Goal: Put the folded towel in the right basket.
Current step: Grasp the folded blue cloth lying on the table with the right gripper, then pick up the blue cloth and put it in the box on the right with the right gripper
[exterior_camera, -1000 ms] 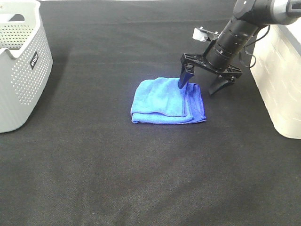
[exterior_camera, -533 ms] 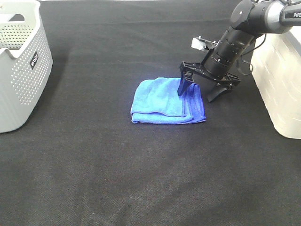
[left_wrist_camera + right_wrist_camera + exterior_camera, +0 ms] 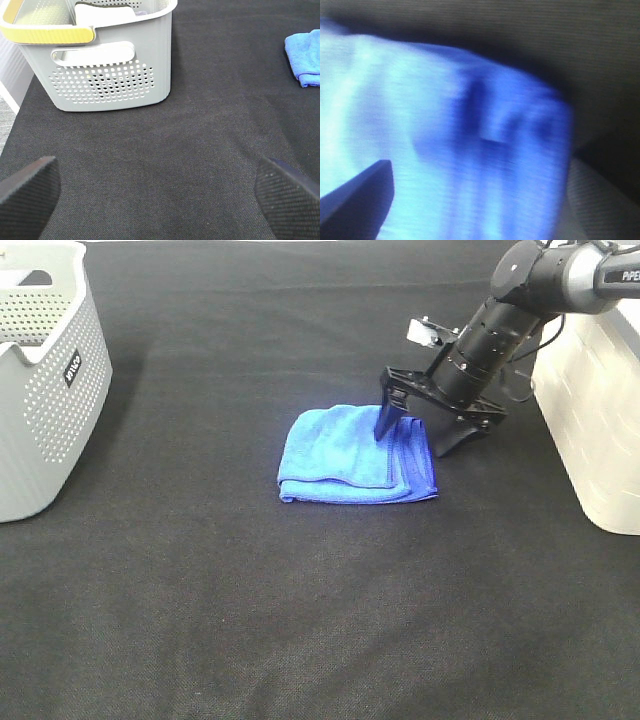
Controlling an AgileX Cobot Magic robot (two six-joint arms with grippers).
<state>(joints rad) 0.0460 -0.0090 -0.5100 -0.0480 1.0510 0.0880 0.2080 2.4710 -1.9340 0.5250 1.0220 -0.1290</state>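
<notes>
A folded blue towel lies flat on the black table near the middle. It also shows in the left wrist view and fills the blurred right wrist view. My right gripper is open and straddles the towel's far right corner, one finger on the towel, the other just off its right edge. The right basket is white and stands at the right edge. My left gripper is open and empty, well away from the towel, with only its fingertips in view.
A grey perforated basket stands at the left edge; the left wrist view shows it with a yellow handle and something white inside. The black cloth table spreads in front.
My right gripper has come down and slightly left onto the towel's far right corner, its fingers still spread. The towel has not moved.
</notes>
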